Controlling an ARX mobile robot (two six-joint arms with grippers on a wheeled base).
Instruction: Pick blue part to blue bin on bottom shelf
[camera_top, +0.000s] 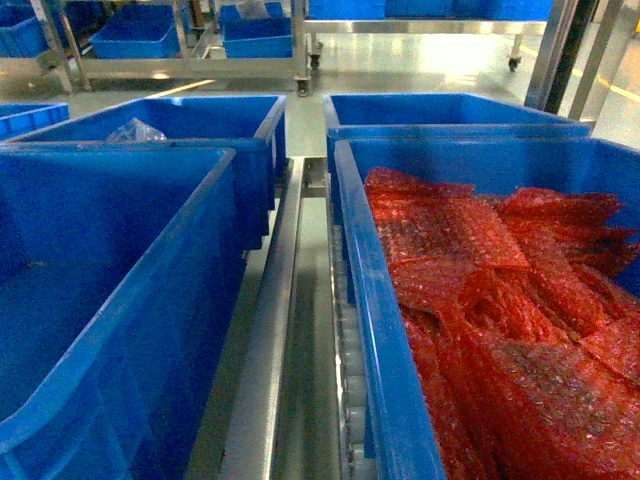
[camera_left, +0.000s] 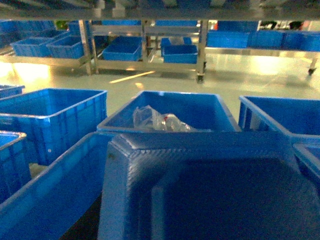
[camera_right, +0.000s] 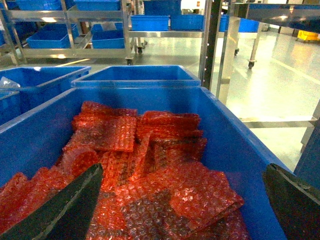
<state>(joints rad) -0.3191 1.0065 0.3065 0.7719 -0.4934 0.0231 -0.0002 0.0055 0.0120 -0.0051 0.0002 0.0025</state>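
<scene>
**Blue Part Fills Left Wrist Camera as Right Gripper Hangs Open Over Red Wrap**

A blue part (camera_left: 210, 190), a moulded piece with a rounded corner and a finely textured face, takes up the lower middle of the left wrist view, close against the lens. Only part of one dark finger of the left gripper shows, at the lower left of that view, so it cannot be told whether the part is held. The part cannot be picked out in the head view.

Just behind the part stands a far left blue bin (camera_left: 170, 107) holding a crumpled clear plastic bag (camera_left: 157, 120). The same bag shows in the head view, beyond the near left blue bin (camera_top: 110, 300), whose dark interior shows nothing inside.

Both bins sit on the bottom shelf (camera_top: 270, 340), a stainless-steel level whose rail runs up the middle of the head view, with white rollers (camera_top: 350, 390) beside it.

Across the rail, the right-hand blue bin (camera_top: 385, 400) is heaped with red bubble-wrap bags (camera_top: 500, 310). The right gripper (camera_right: 185, 212) hangs over that heap, released, its two dark fingers (camera_right: 65, 210) spread wide to either edge of the right wrist view and touching nothing that can be seen. Another blue bin (camera_top: 450, 110) stands behind it.

In the background, steel racks (camera_top: 190, 68) on castors carry more blue bins above a glossy pale floor (camera_top: 420, 70).
</scene>
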